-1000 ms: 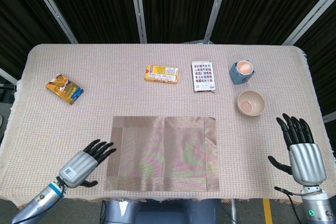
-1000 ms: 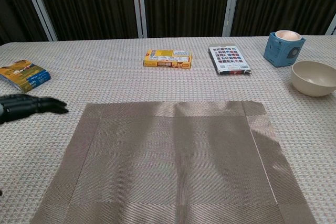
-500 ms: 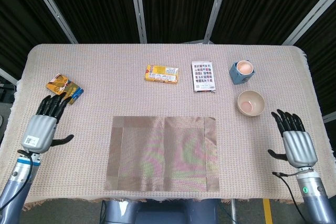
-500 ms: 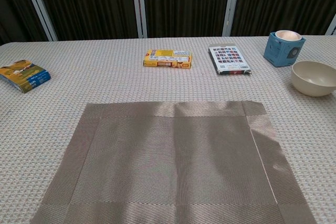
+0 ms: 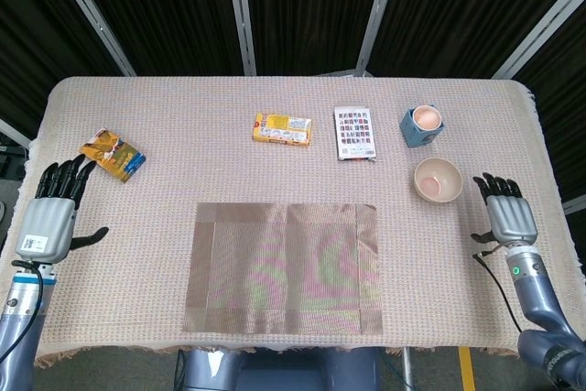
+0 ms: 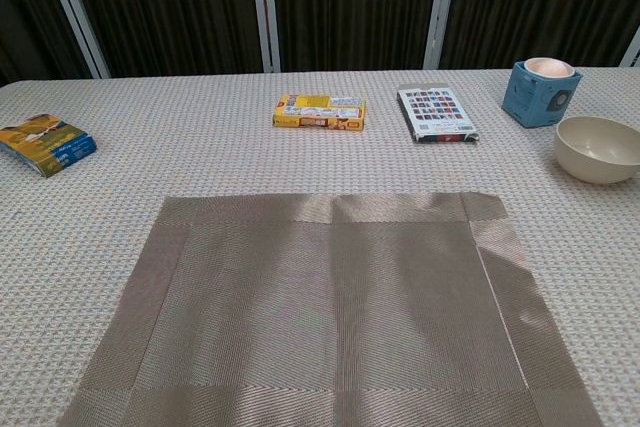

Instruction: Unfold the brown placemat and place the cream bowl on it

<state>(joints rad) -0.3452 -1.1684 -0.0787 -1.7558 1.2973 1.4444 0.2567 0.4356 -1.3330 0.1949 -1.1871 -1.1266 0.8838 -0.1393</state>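
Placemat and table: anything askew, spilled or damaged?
Nothing stands out. The brown placemat lies flat and unfolded, square to the table edge. The cream bowl stands upright off the mat, beside the right hand. Both hands are empty; the left hand is at the far left edge.

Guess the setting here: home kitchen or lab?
Likely a lab or test booth: dark curtain panels with metal frame bars behind the cloth-covered table, and props laid out apart, like the brown placemat and cream bowl.

Brown woven placemat (image 5: 285, 268) with banded border; cream bowl (image 5: 437, 179) beside blue cup (image 5: 421, 125); beige waffle-textured tablecloth (image 5: 201, 162).
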